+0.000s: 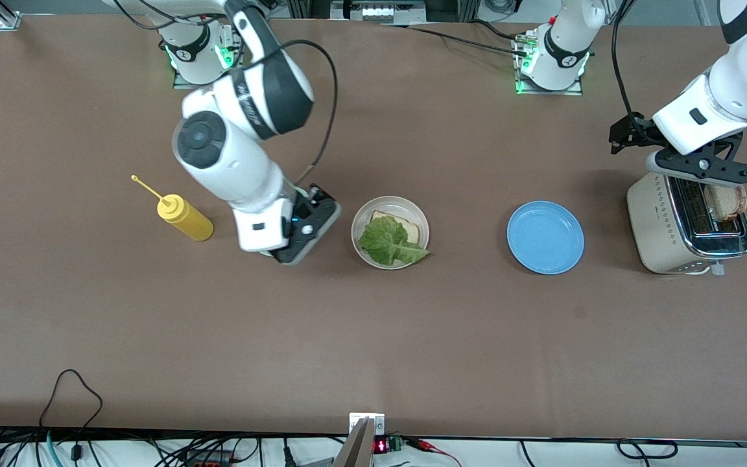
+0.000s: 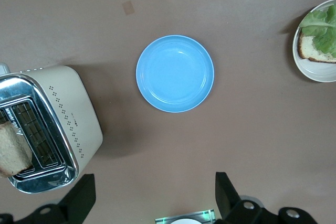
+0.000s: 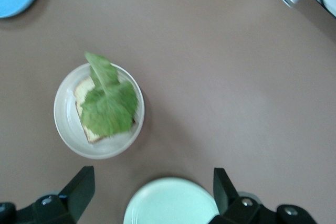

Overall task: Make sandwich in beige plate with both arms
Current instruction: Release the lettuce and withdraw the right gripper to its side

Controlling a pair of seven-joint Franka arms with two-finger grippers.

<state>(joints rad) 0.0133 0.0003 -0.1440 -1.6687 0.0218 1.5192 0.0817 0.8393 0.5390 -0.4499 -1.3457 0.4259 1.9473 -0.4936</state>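
Landmark for all places: the round, shallow, pale beige plate [image 1: 357,228] near the middle of the brown table [image 1: 412,337].

1. Two glossy white jointed arms. The right arm reaches down beside the beige plate, toward its own end of the table. The left arm reaches over the toaster, well apart from the plate.
2. Cream and chrome two-slot toaster [image 1: 662,224], at the left arm's end of the table, well apart from the beige plate. A browned slice of toast [image 1: 727,200] stands up out of one slot.
3. Right gripper [image 3: 152,195], black, two-fingered, jaws apart and holding nothing. It hangs over a mint-green plate [image 3: 170,203] that lies just beside the beige plate.
4. Left gripper [image 2: 152,198], black, two-fingered, jaws apart and empty, up in the air near the toaster.
5. Round blue plate [image 1: 545,237], empty, between the beige plate and the toaster.
6. Beige plate, contents: one square slice of white bread [image 1: 406,224] with a light brown crust, lying flat. On it lies a crinkled green lettuce leaf [image 1: 390,243], its tip hanging over the rim.
7. Yellow plastic squeeze bottle [image 1: 184,218] with a thin nozzle, lying on its side toward the right arm's end of the table.

Progress, as judged: bottom slice and lettuce are in place. The top slice is missing. The toast in the toaster looks like the likely piece, to be fetched and laid on the leaf.
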